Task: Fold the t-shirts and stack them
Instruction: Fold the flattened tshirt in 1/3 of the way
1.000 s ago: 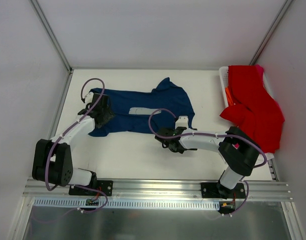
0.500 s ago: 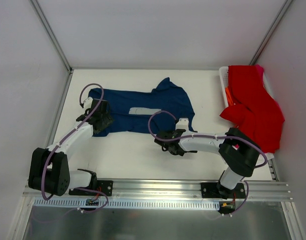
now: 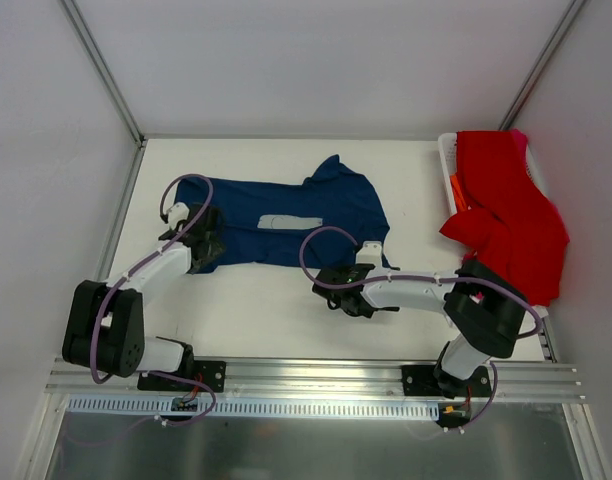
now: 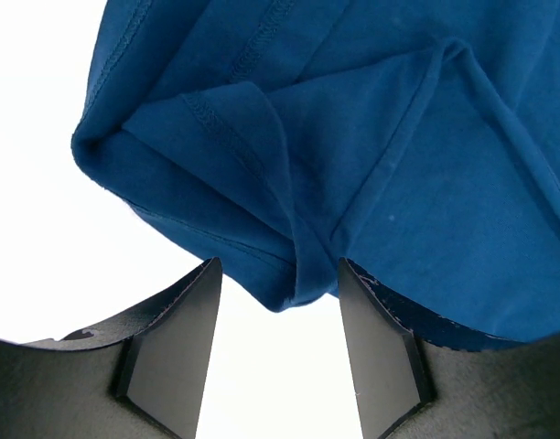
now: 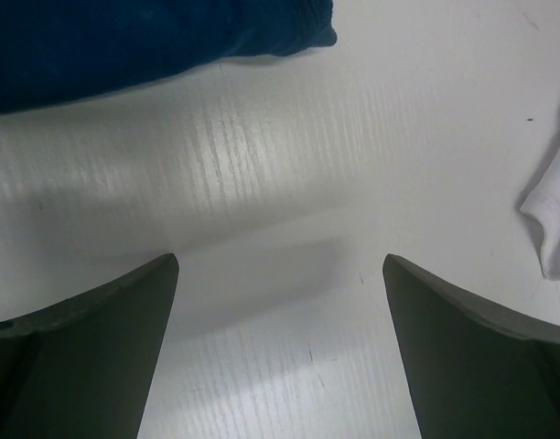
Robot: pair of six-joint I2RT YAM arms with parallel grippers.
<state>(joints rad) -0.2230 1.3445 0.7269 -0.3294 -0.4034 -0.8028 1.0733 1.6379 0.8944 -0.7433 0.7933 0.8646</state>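
The navy blue t-shirt (image 3: 286, 218) lies spread across the table, its white print (image 3: 289, 221) partly folded under. My left gripper (image 3: 200, 250) is open at the shirt's near-left edge. In the left wrist view a folded hem of the navy shirt (image 4: 289, 183) hangs between the fingertips of the left gripper (image 4: 278, 352), unclamped. My right gripper (image 3: 333, 284) is open over bare table just near of the shirt's right hem. The right wrist view shows the right gripper (image 5: 280, 347) empty, with navy cloth (image 5: 124, 46) beyond. A red t-shirt (image 3: 508, 210) drapes over the basket, with pink cloth (image 3: 520, 138) behind it.
The white plastic basket (image 3: 446, 160) stands at the table's right edge under the red shirt. A small white shape (image 5: 554, 219) shows at the right edge of the right wrist view; I cannot tell what it is. White walls enclose the table.
My left gripper has drawn back from on top of the shirt to its near-left edge. My right gripper has shifted slightly toward the table's near edge, still open over bare table.
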